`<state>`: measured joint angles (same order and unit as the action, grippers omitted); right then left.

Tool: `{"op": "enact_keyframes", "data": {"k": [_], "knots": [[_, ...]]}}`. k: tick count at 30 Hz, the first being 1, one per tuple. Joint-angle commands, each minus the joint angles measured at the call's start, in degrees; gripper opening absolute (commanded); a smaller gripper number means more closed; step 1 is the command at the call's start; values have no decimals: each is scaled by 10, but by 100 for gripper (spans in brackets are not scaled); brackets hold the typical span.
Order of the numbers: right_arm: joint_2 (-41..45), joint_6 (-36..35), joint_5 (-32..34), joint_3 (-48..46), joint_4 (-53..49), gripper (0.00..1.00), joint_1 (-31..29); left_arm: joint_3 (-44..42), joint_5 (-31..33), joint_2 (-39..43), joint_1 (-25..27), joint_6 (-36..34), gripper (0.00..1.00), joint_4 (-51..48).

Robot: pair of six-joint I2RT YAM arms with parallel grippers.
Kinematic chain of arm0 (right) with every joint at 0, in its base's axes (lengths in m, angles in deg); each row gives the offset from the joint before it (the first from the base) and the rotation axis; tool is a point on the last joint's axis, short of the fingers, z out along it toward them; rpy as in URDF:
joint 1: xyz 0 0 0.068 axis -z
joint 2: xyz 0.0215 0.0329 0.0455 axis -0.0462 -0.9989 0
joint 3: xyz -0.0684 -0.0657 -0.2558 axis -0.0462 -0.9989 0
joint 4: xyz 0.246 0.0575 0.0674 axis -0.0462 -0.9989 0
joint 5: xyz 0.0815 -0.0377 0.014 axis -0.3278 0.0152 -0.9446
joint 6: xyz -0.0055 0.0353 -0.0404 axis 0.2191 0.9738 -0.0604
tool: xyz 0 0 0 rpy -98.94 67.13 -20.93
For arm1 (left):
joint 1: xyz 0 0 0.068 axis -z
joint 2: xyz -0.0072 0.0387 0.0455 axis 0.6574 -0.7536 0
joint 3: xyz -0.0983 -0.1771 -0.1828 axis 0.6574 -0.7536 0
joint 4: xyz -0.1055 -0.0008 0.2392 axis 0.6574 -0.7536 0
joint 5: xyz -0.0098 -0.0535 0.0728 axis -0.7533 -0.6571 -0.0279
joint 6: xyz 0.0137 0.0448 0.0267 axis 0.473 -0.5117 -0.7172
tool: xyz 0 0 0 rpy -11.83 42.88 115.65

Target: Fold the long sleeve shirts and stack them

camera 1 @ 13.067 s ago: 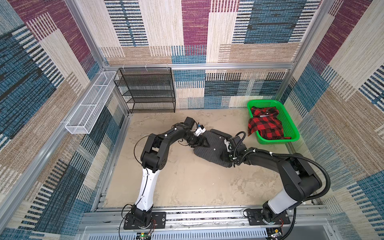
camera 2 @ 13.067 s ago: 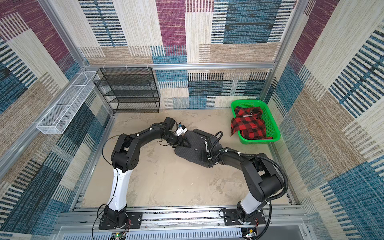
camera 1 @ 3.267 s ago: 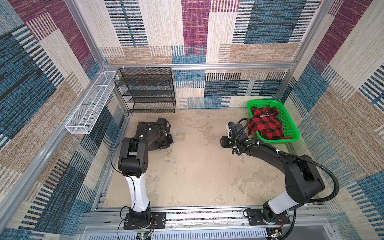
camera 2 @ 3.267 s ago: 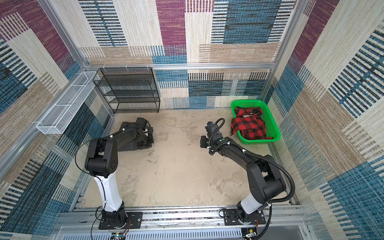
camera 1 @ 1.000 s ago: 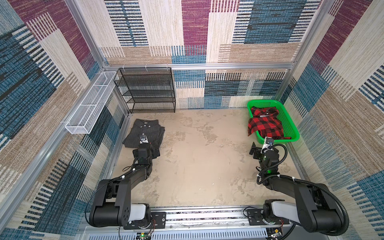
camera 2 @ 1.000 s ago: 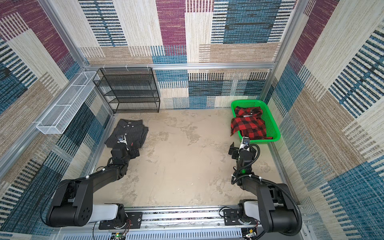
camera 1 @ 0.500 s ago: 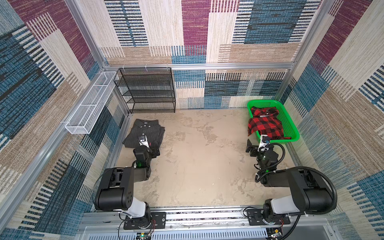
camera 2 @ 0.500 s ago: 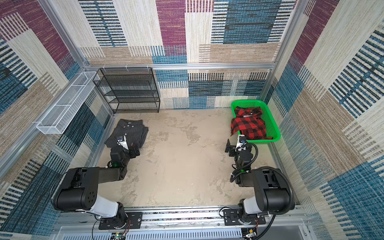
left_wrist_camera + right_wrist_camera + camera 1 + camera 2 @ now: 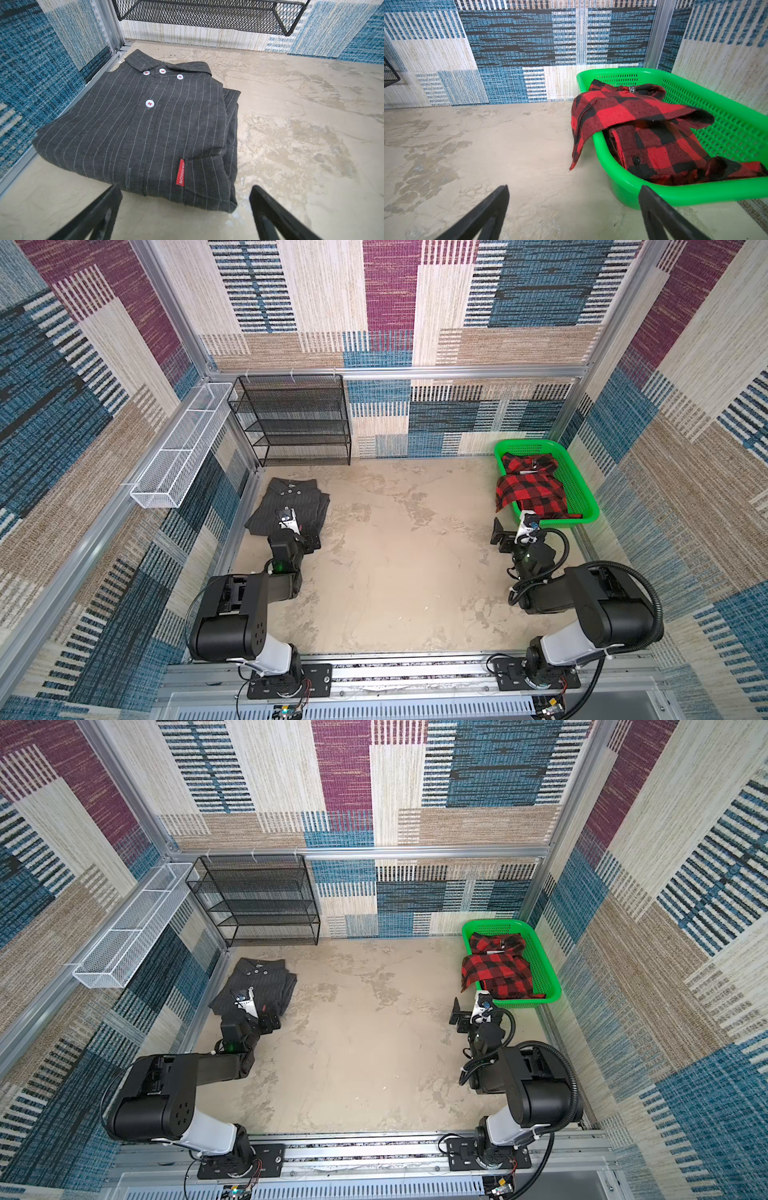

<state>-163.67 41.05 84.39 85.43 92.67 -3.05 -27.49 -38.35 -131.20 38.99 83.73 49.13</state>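
Observation:
The dark grey pinstripe long sleeve shirt (image 9: 291,495) (image 9: 259,979) (image 9: 145,124) lies folded, collar and white buttons up, on the floor by the left wall. My left gripper (image 9: 293,536) (image 9: 249,1017) (image 9: 185,188) hovers open just short of its near edge, holding nothing. The red-and-black check long sleeve shirt (image 9: 534,491) (image 9: 498,969) (image 9: 654,128) sits crumpled in the green basket (image 9: 525,443) (image 9: 494,923) (image 9: 612,71), one flap hanging over the rim. My right gripper (image 9: 519,533) (image 9: 478,1015) (image 9: 574,187) stands open and empty in front of the basket's near corner.
A black wire shelf rack (image 9: 295,418) (image 9: 257,903) stands against the back wall behind the grey shirt. A white wire basket (image 9: 174,456) hangs on the left wall. Both arms are folded back near the front rail (image 9: 415,672). Patterned walls close in three sides.
The grey shirt, once mid-floor between both grippers, now lies folded at the far left. Both arms have since drawn back toward the front rail and folded up, jaws now wide open.

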Motion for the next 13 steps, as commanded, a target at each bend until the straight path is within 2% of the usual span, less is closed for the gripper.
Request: {"op": "enact_keyframes", "data": {"k": [1,13], "knots": [[2,1,-4,1,24,100,0,5,-8,-1,0,-18,100,5],[0,-2,-11,2,25,100,1,5,-8,-2,0,-18,99,7]]}}
